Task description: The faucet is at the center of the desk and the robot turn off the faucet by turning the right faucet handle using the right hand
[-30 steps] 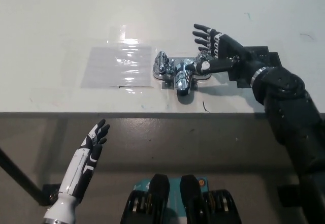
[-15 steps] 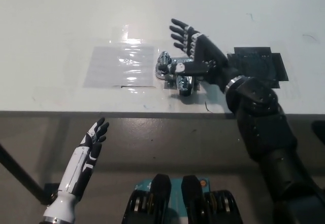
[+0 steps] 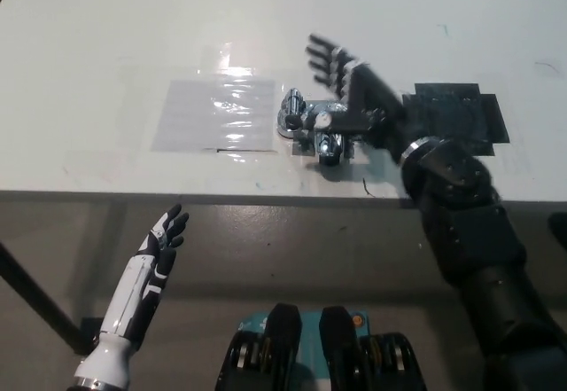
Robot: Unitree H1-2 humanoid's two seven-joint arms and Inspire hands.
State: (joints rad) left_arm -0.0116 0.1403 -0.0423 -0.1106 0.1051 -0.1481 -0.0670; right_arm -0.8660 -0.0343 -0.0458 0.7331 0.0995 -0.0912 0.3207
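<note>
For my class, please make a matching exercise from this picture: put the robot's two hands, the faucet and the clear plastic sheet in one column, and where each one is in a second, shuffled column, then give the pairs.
Things:
1. right hand
2. left hand
3. faucet
4. plastic sheet

Places:
A. flat on the desk, left of the faucet
B. below the desk's front edge, lower left, resting
C. at the middle of the desk
D. over the faucet's right side

Pairs: 1-D, 2-B, 3-C, 4-A

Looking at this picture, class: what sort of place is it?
Probably a robotics test bench, not a kitchen: a chrome faucet stands on a plain white desk with no sink, beside taped plastic sheet.
</note>
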